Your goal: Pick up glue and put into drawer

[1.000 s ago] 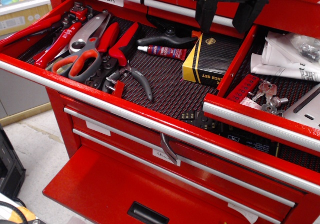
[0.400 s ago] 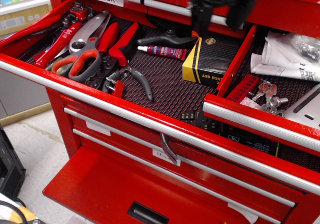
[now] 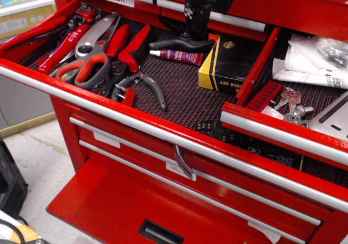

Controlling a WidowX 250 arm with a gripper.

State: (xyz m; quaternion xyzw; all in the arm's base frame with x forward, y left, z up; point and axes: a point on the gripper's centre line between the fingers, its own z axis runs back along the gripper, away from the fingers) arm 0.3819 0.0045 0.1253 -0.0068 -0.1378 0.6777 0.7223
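Observation:
The glue [image 3: 176, 55] is a small slim tube with a red label, a dark band and a white nozzle pointing left. It lies flat on the dark liner of the open top drawer [image 3: 179, 100], between the red-handled pliers [image 3: 133, 54] and the black-and-yellow box [image 3: 228, 64]. My gripper [image 3: 211, 21] hangs at the top of the view, above and slightly right of the glue and over a black-handled tool [image 3: 182, 42]. It is turned partly edge-on, its dark fingers look apart, and it holds nothing.
Red-handled scissors [image 3: 89, 64] and several other hand tools fill the drawer's left side. A red divider [image 3: 255, 70] separates a right compartment with papers [image 3: 307, 64] and keys [image 3: 293, 105]. A flat red panel sticks out below.
My gripper has moved left from above the box toward the glue and has rotated, so its two fingers no longer face the camera side by side. The glue has not moved.

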